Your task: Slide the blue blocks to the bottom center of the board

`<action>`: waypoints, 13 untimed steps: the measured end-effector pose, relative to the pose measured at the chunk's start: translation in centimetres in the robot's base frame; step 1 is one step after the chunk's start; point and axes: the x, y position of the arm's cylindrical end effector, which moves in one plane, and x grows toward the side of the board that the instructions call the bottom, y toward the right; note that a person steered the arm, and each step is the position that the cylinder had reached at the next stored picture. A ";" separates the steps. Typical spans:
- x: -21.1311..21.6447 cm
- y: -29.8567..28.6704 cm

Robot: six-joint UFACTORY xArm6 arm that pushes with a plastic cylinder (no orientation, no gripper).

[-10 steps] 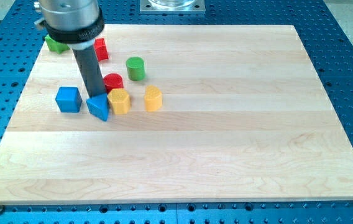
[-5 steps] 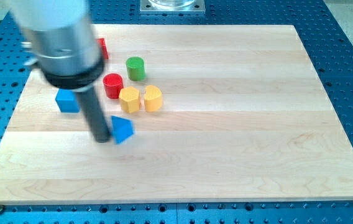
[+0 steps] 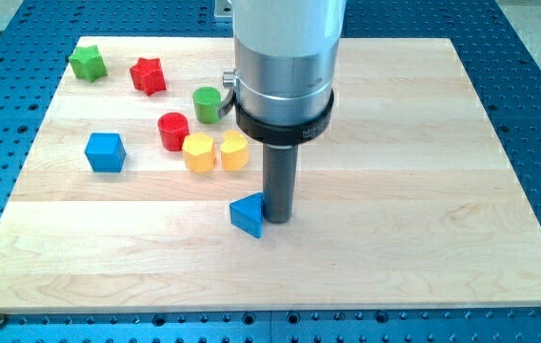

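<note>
Blue perforated metal frames a pale wooden tabletop (image 3: 394, 191) that fills most of the one camera view. My tip (image 3: 277, 219) stands near the tabletop's middle, a little toward the view's bottom, touching the right side of the blue triangle (image 3: 248, 213); the rod rises from it into a wide silver cylinder with a black collar. No end effector is fitted, only this plain rod. At the view's left, well apart from the triangle, lies the blue cube (image 3: 105, 151). Between them, higher in the view, two yellow blocks sit just beside each other: left yellow (image 3: 198, 152) and right yellow (image 3: 234, 151). A red cylinder (image 3: 172, 131) is near the left yellow, and a green cylinder (image 3: 208, 104) stands above them, just left of the silver cylinder. Toward the top left corner are a red star (image 3: 148, 75) and a green star (image 3: 88, 63).
</note>
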 end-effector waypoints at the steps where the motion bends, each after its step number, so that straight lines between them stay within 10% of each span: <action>1: -1.6 -4.3; 2: 3.4 -4.9; 5: -2.7 0.0; 7: 4.0 0.3; 10: -1.4 -24.8; 13: -7.4 -20.2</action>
